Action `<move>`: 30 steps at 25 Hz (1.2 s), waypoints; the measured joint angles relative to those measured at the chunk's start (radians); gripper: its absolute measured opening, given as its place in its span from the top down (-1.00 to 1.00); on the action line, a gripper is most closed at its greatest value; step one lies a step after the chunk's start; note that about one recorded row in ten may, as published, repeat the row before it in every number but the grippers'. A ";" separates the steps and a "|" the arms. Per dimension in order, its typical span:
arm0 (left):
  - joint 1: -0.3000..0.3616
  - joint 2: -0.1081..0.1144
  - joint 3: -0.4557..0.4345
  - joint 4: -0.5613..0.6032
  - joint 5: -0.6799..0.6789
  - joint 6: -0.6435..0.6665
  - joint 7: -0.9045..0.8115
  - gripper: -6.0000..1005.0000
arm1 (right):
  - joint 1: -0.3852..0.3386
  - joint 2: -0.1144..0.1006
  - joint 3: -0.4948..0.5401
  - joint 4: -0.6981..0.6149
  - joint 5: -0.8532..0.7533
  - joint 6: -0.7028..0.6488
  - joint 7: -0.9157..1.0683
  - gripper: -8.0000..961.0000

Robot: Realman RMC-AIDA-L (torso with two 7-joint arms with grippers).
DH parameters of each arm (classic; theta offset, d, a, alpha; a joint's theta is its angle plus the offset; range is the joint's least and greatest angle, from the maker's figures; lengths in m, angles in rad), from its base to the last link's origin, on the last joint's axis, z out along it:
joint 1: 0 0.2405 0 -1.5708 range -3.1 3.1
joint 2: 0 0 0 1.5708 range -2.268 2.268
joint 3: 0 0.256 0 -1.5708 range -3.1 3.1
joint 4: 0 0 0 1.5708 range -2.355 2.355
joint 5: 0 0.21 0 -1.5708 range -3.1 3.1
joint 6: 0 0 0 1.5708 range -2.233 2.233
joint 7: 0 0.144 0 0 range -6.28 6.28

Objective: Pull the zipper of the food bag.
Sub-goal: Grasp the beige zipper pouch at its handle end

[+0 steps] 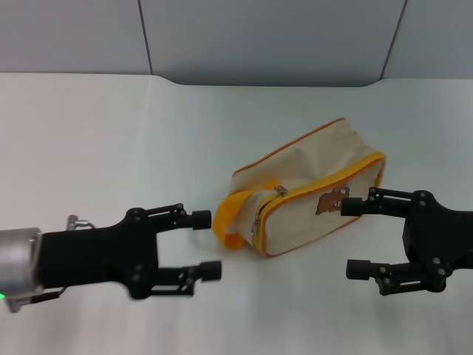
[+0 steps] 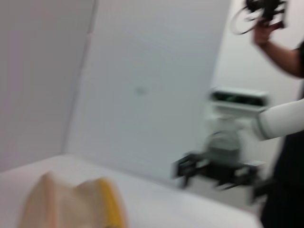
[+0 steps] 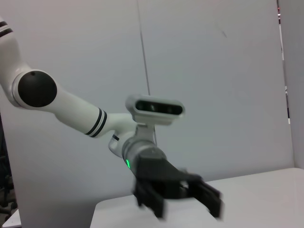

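Cream canvas food bag (image 1: 310, 191) with yellow-orange piping and small brown bear picture (image 1: 330, 201), mid-table (image 1: 111, 140), silver zipper (image 1: 281, 191) by its yellow loop handle (image 1: 230, 214), left gripper (image 1: 205, 245) wide apart, right gripper (image 1: 355, 238) wide apart

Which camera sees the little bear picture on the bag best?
The head view: the brown bear picture shows plainly on the food bag, near the right gripper. The left wrist view catches only a blurred corner of the bag, no bear. The right wrist view misses the bag entirely.

Food bag (image 1: 310, 188) on table (image 1: 111, 140), centre; left hand (image 1: 199, 244) left; right hand (image 1: 355, 237) right.
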 joint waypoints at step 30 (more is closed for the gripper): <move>-0.232 -0.057 0.091 -0.304 -0.204 -0.610 0.254 -0.51 | -0.029 0.003 0.021 -0.004 0.007 0.002 0.001 -0.74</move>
